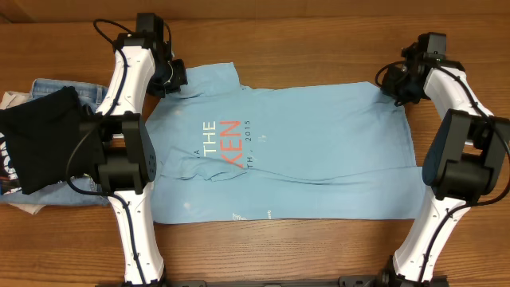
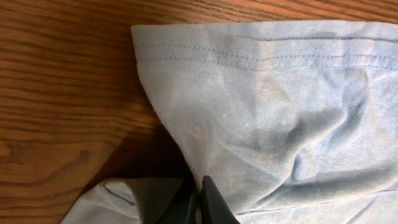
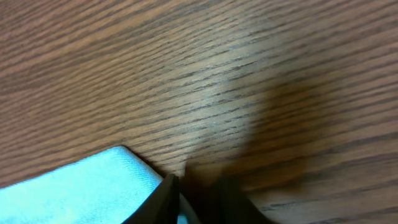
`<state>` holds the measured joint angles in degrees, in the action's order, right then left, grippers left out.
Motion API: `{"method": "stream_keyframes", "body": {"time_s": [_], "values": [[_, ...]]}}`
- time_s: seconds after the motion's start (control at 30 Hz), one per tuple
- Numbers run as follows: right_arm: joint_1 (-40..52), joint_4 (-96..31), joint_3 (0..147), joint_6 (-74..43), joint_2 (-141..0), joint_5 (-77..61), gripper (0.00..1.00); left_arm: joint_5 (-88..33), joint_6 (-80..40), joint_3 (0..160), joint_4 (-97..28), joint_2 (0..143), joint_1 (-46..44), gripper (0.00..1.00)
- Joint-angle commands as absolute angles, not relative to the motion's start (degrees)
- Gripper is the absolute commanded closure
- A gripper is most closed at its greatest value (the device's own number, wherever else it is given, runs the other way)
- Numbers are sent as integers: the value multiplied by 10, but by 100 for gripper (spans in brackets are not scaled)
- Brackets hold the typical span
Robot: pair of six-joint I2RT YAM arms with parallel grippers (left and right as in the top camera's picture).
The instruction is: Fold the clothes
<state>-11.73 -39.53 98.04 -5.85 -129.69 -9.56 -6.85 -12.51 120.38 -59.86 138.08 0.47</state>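
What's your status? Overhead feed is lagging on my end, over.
Left gripper shut on T-shirt sleeve. Right gripper closing on hem corner. T-shirt flat, print up, partly folded. Black garment and jeans beyond left arm, off the shirt.

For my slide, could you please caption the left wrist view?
Left gripper pinching light sky-blue cotton T-shirt over brown wooden table.

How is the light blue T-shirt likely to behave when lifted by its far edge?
Likely floppy: in the left wrist view the T-shirt tents into soft creases toward the left gripper. Probably light, since the thin knit lies flat on the table with shallow wrinkles. Lifted by corners, its middle would probably sag.
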Motion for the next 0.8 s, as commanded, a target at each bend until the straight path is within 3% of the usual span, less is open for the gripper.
{"method": "stream_keyframes", "body": {"time_s": [0.0,0.07,0.77], "values": [[-112,-390,990,-60,-1301,-93,86,-75,-122,1217,-599,1386,7,96],[-112,-389,990,-60,-1301,-90,96,-75,-122,1217,-599,1386,7,96],[-129,-529,1063,-79,-1225,-50,96,-108,-119,1288,-703,1310,23,96]]}}
